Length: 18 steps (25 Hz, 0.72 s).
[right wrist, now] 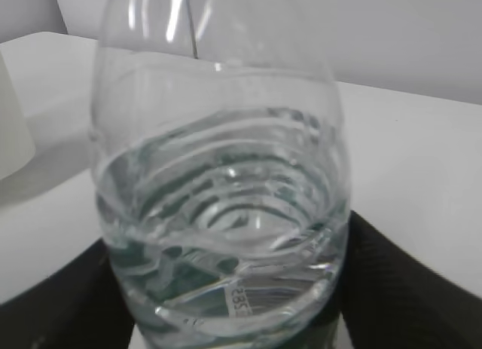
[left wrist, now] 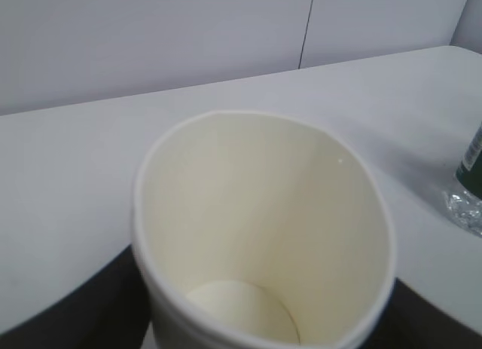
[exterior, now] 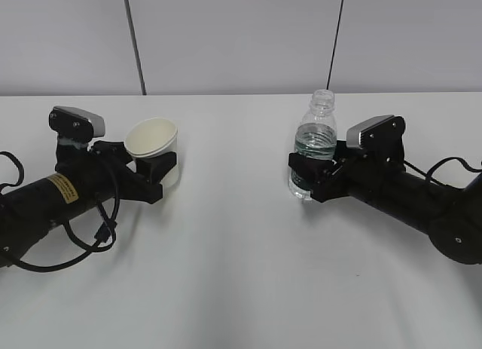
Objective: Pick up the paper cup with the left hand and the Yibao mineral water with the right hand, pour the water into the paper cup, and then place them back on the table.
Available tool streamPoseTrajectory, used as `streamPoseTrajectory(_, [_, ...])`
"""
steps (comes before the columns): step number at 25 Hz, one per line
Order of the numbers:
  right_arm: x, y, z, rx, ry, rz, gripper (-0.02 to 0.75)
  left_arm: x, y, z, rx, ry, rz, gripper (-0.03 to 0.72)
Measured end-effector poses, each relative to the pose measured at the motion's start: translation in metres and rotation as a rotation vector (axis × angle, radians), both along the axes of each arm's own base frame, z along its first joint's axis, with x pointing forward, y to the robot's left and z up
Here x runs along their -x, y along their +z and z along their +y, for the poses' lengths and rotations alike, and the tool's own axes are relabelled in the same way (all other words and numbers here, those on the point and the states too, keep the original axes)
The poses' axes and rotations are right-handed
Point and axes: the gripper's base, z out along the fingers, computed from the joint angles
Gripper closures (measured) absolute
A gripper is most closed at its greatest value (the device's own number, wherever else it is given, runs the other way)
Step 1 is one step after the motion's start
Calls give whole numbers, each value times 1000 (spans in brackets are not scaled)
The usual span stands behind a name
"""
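The paper cup (exterior: 153,142) sits tilted between the jaws of my left gripper (exterior: 154,168), which is shut on it low over the table (exterior: 241,273). In the left wrist view the cup (left wrist: 263,213) fills the frame, mouth toward the camera, its inside looking dry, with dark fingers (left wrist: 75,304) on either side. My right gripper (exterior: 309,172) is shut on the Yibao mineral water (exterior: 315,138), upright, uncapped and partly full. In the right wrist view the bottle (right wrist: 226,198) stands between black fingers (right wrist: 407,281). I cannot tell whether either object touches the table.
Cup and bottle stand well apart, with bare white tabletop between them and in front. The bottle's base shows at the right edge of the left wrist view (left wrist: 471,183), and the cup's side at the left edge of the right wrist view (right wrist: 11,123). A grey panelled wall (exterior: 241,32) runs behind the table.
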Motion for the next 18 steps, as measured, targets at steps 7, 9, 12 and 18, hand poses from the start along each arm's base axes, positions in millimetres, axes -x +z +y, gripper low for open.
streamPoseTrajectory(7, [0,-1,0,-4,-1,-2,234,0,0,0,0,0,0,255])
streamPoseTrajectory(9, [0,-2,0,-8,-1,-3,236,0,0,0,-1,-3,0,255])
streamPoseTrajectory(12, [0,-2,0,-7,-1,-5,236,1,0,-1,-4,-18,-1,255])
streamPoseTrajectory(18, [0,-2,0,-5,-1,-7,237,3,-1,-3,2,-44,9,255])
